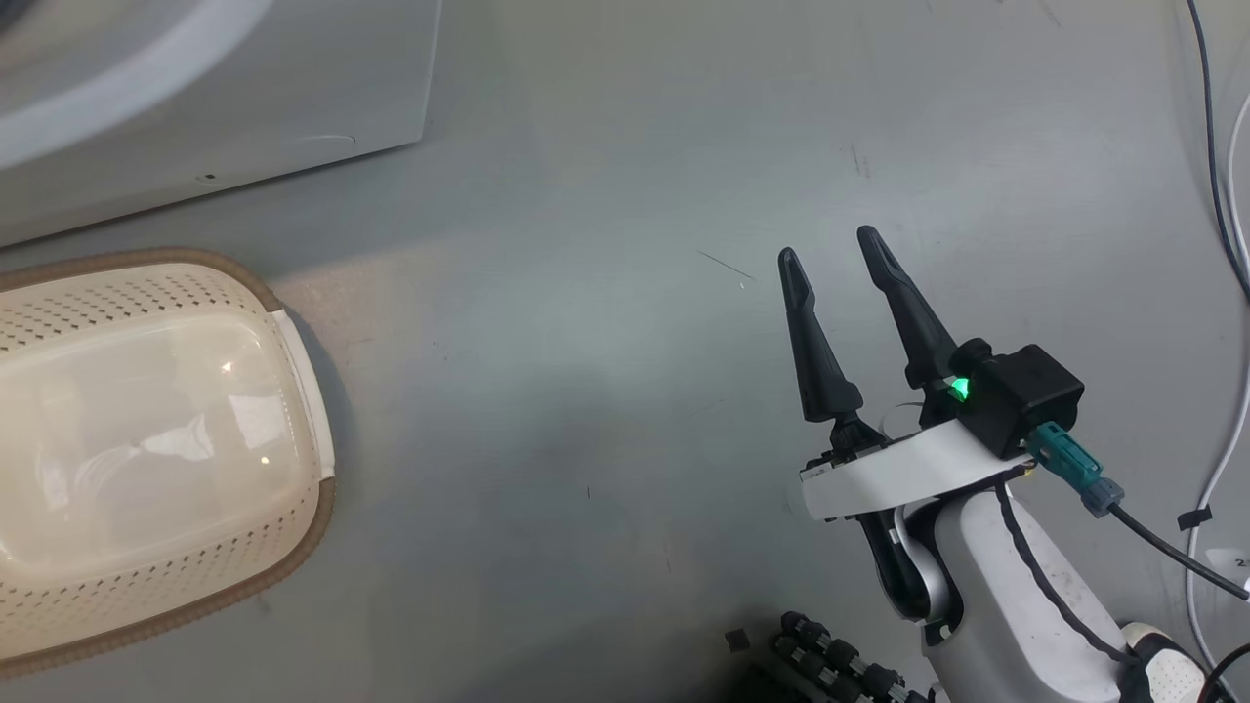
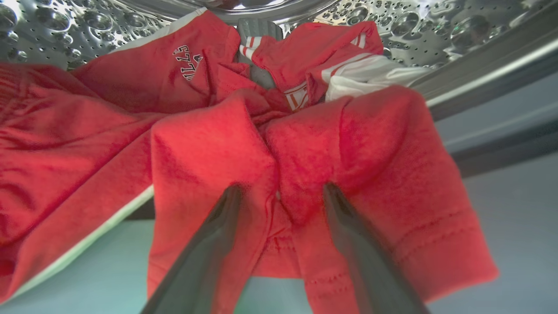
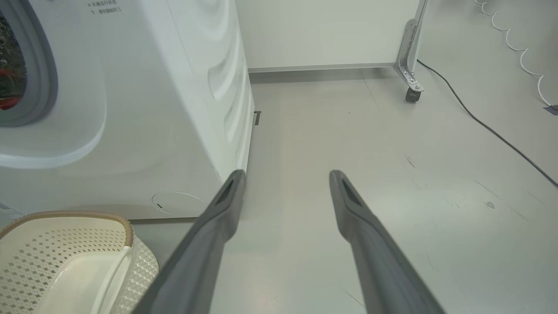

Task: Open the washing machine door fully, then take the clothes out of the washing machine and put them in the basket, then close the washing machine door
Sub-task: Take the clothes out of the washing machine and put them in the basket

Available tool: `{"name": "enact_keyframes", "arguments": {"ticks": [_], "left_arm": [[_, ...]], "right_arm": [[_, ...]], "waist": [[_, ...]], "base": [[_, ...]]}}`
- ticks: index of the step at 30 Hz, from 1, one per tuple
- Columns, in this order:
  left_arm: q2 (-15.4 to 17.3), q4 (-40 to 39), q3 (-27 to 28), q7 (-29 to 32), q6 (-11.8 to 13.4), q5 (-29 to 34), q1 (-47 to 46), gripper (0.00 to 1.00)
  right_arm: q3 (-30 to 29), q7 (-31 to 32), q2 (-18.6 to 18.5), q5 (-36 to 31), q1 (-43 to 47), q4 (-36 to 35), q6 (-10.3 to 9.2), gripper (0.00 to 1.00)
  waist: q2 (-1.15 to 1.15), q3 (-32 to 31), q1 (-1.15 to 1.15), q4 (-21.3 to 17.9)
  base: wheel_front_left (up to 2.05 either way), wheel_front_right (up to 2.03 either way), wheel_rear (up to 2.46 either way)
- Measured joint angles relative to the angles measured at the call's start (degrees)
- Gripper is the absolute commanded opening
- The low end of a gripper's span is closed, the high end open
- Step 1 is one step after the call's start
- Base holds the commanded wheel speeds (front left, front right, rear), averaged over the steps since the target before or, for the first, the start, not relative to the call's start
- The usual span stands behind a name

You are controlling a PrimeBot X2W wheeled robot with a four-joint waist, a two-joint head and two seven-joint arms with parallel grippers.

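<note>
Red cloth right in front of the left gripper (image 2: 281,189), and that's the story here! The clothes (image 2: 305,144) spill out of the steel drum (image 2: 87,22) toward the fingers, and a bunched fold sits between the two tips, touching both. The fingers stand apart, not pinched on anything. By my reading we're in the middle step. The door must be open, since the gripper is at the mouth of the drum, and the garment is there for the taking.

How does it lie? Its long run goes from deep in the drum, beyond the fingertips, out over the lip and down toward the wrist. The stitched hem hangs nearest the gripper, on its right side. A white band trails along an edge off to the left of the fingers, and a printed number sits farther in, up and left of the tips.

Over to the right gripper (image 1: 829,247): fingers spread, nothing between them, hovering above the floor (image 1: 586,391). The basket (image 1: 195,259) sits well off to its left, nothing in it that I can see, just in front of the washing machine (image 1: 244,98).

Next call, I'd say: close the left fingers on that central fold with a deep bite. Then draw back along the garment's length so the rest slides out without snagging, and swing it to the basket.
</note>
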Motion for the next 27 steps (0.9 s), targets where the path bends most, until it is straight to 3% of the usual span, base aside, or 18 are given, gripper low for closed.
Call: {"name": "enact_keyframes", "arguments": {"ticks": [4,5,6,7,18,27], "left_arm": [[-0.09,1.14,-0.18,0.52,0.0,-0.02,-0.87,1.0],[-0.11,1.43,-0.18,0.65,0.0,-0.07,-1.07,0.48],[-0.12,1.66,-0.19,0.69,0.0,-0.09,-1.24,0.15],[-0.13,1.87,-0.2,0.76,-0.01,-0.09,-1.4,0.0],[-0.35,3.96,-0.26,0.15,-0.57,-0.11,-2.13,0.0],[-2.96,4.91,-1.47,-5.37,-2.1,-0.25,-2.13,0.0]], "right_arm": [[0.2,0.0,0.0,0.0,-0.43,0.01,-0.27,1.0],[0.26,0.0,0.0,0.0,-0.55,0.01,-0.27,1.0],[0.33,0.0,0.0,0.0,-0.74,0.01,-0.27,1.0],[0.36,0.0,0.0,0.0,-0.93,0.01,-0.29,1.0],[0.34,0.0,-0.01,0.0,-1.12,0.15,-0.77,1.0],[-0.7,0.0,-0.01,-0.6,-1.33,0.94,-0.86,1.0]], "waist": [[0.0,0.11,0.0,0.07],[0.0,0.13,0.0,0.09],[0.0,0.13,0.0,0.11],[0.0,0.14,0.0,0.14],[0.0,-0.2,0.0,0.48],[0.0,-1.69,0.0,1.45]], "base": [[0.0,0.0,0.0],[0.0,0.0,0.0],[0.0,0.0,0.0],[0.0,0.0,0.0],[0.0,0.0,0.0],[0.0,0.0,0.0]]}}
